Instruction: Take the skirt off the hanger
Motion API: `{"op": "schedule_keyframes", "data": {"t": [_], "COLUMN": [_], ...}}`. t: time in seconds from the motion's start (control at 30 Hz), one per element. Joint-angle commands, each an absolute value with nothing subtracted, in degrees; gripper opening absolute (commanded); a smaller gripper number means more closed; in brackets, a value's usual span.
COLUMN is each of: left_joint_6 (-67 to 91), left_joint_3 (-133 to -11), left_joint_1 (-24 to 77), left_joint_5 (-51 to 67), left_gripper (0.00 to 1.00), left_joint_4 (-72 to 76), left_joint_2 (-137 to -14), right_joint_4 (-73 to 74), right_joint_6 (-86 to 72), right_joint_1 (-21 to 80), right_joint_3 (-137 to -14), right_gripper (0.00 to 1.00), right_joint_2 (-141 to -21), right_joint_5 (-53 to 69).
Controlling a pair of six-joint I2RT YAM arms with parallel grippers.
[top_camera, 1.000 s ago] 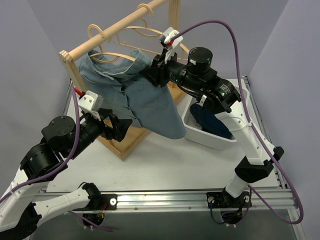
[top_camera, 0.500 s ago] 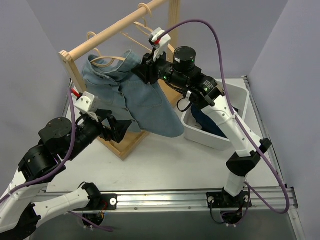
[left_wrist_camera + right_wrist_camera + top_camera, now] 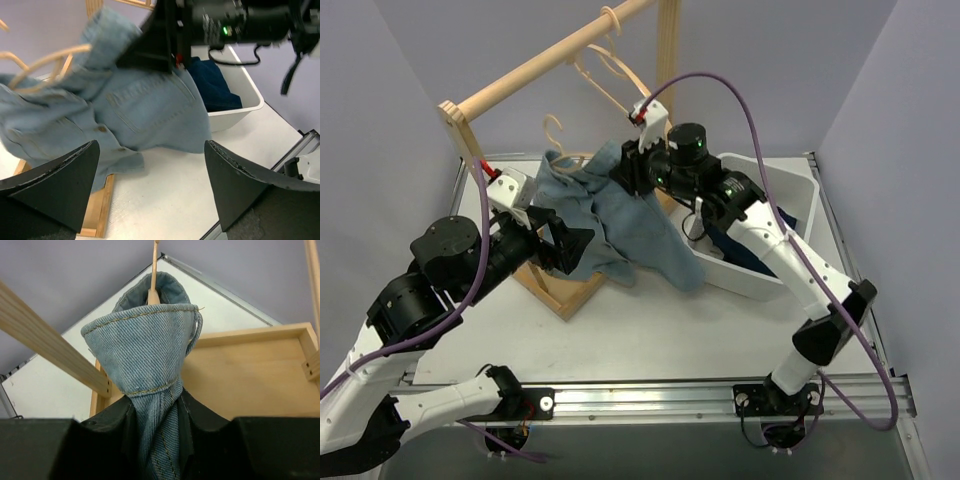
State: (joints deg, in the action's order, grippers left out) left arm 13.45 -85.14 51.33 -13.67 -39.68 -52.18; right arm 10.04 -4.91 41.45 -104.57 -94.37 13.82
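While the right jaws [image 3: 157,410] pinch a bunched fold of the denim skirt [image 3: 620,215], a wooden hanger [image 3: 152,275] is lodged in the waistband just beyond them. Skirt's long axis droops from these jaws down toward the surface [image 3: 650,330]. Left jaws [image 3: 150,185] stand wide, empty, skirt ahead of them, apart. Rack frame [image 3: 555,290] lies beneath; white bin [image 3: 760,280] beside. Right arm nearer.

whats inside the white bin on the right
A dark blue garment lies in the white bin. The right arm crosses over the bin in the top view, so much of its inside is hidden.
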Motion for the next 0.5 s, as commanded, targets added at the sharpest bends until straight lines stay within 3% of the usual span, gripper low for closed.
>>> {"op": "schedule_keyframes", "data": {"t": [0.0,0.2,0.47], "left_joint_6": [10.82,8.44,10.55], "left_joint_3": [-91.13,-98.43,-101.86], "left_joint_1": [51.42,51.33,51.15], "left_joint_5": [-15.72,-21.35,-21.62], "left_gripper": [0.93,0.91,0.84], "left_joint_4": [-38.84,-41.12,-43.07], "left_joint_2": [-55.18,-60.98,-65.13], "right_joint_4": [0.98,-0.88,1.74], "right_joint_6": [-5.89,-9.05,-10.9], "right_joint_1": [42.19,43.5,44.12], "right_joint_3": [-96.91,-82.91,-74.97], "right_gripper": [0.0,0.0,0.0], "right_joint_2": [-82.72,-68.92,-54.41], "right_joint_5": [13.71,14.15,16.52]}}
